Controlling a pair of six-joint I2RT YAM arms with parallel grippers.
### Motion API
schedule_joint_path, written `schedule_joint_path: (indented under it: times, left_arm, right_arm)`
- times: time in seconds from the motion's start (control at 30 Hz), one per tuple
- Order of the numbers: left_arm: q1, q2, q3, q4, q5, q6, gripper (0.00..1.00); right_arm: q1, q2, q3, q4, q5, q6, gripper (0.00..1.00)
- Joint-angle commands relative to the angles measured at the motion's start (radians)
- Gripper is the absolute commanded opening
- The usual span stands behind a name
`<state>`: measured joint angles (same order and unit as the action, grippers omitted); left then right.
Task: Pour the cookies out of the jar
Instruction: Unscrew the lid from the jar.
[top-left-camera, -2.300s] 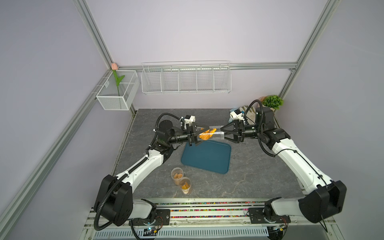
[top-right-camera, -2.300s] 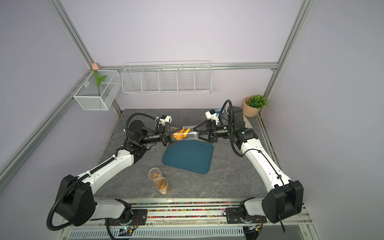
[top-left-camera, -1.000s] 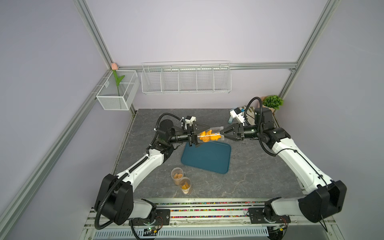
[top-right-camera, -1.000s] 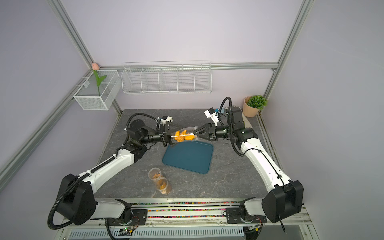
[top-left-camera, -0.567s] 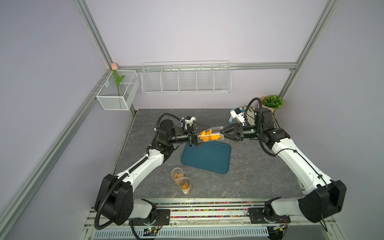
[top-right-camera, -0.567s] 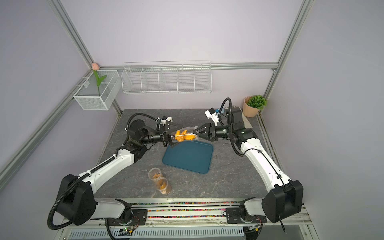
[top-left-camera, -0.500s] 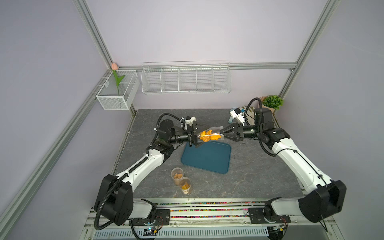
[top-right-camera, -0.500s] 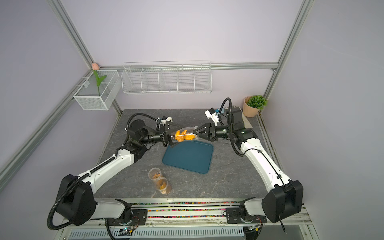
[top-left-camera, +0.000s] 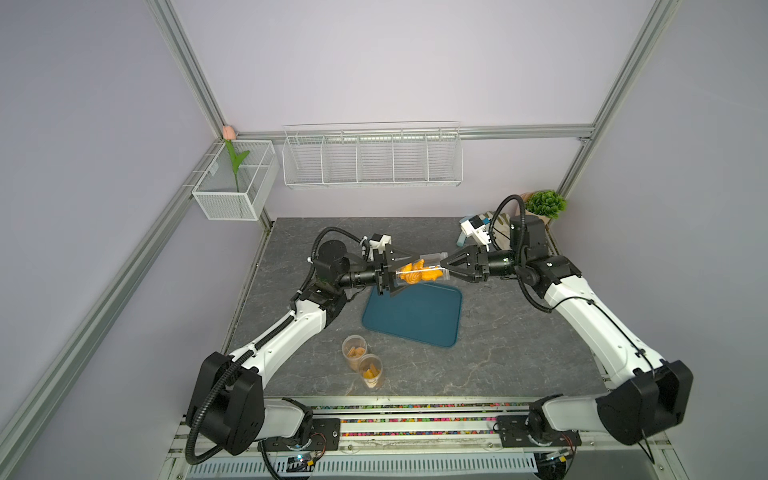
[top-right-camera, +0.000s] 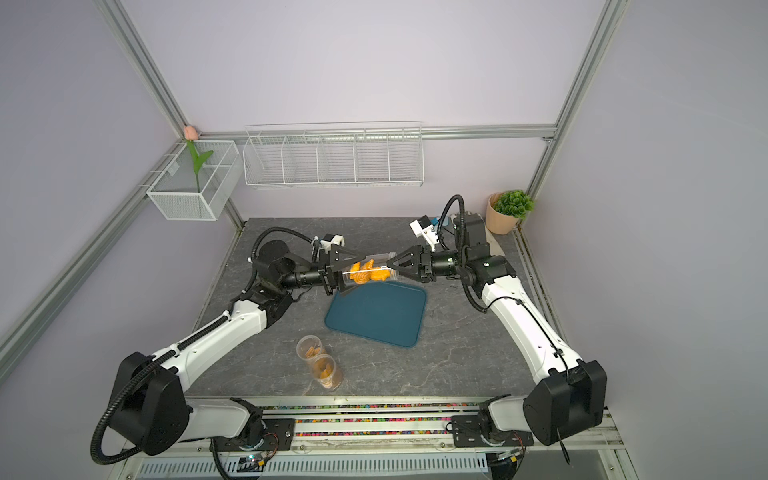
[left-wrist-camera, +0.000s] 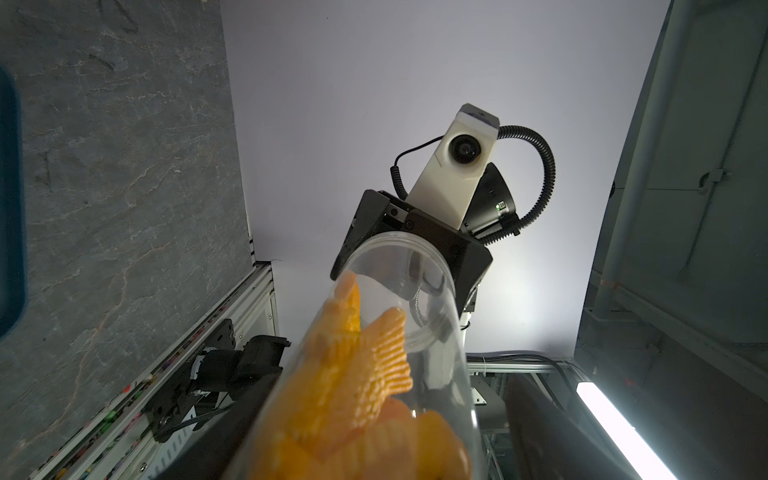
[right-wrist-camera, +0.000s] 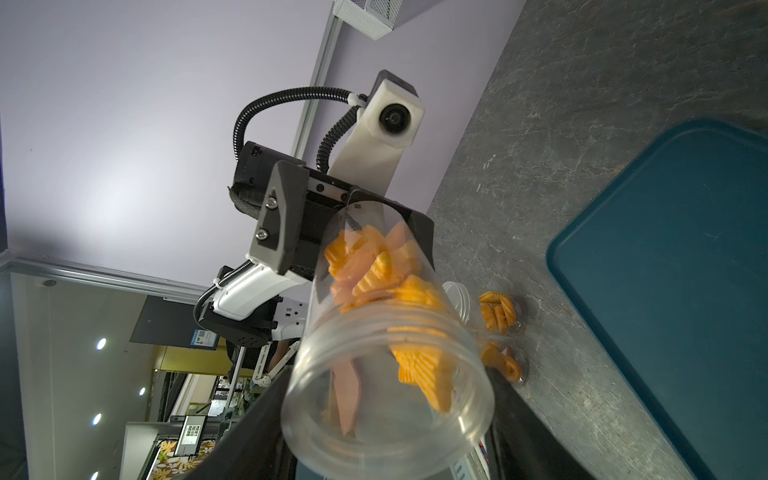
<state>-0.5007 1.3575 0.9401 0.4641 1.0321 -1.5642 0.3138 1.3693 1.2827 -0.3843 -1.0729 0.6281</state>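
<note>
A clear jar hangs level above the teal tray. The cookies, orange and ridged, lie heaped inside it toward the left end. My right gripper is shut on the jar's ribbed right end; I cannot tell whether a lid sits there. My left gripper straddles the other end. In the left wrist view one finger lies along the jar wall and a thin gap shows beside the other.
Two clear cups holding more orange biscuits stand near the table's front, left of the tray. A potted plant sits in the back right corner. White wire baskets hang on the back wall.
My left gripper's jaws have opened wider around the jar. The jar, the cookies and my right arm hold about the same place.
</note>
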Motion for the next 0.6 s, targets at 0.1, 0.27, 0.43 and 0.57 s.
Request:
schedule_joint_path:
  times: [0.1, 0.27, 0.43, 0.57]
  left_arm:
    - [-0.006, -0.029, 0.011, 0.039, 0.041, 0.005, 0.73]
    - [-0.006, -0.029, 0.005, 0.038, 0.034, 0.007, 0.64]
    - [-0.006, -0.025, 0.012, 0.033, 0.045, 0.003, 0.64]
    - [-0.006, -0.014, 0.026, 0.028, 0.062, 0.003, 0.63]
  right_arm:
    - [-0.018, 0.002, 0.0, -0.039, 0.059, -0.001, 0.66]
    - [-0.019, 0.002, 0.001, -0.045, 0.058, -0.009, 0.66]
    - [-0.019, -0.009, -0.009, -0.015, 0.046, -0.029, 0.68]
    - [-0.018, -0.047, -0.054, 0.109, 0.031, -0.017, 0.71]
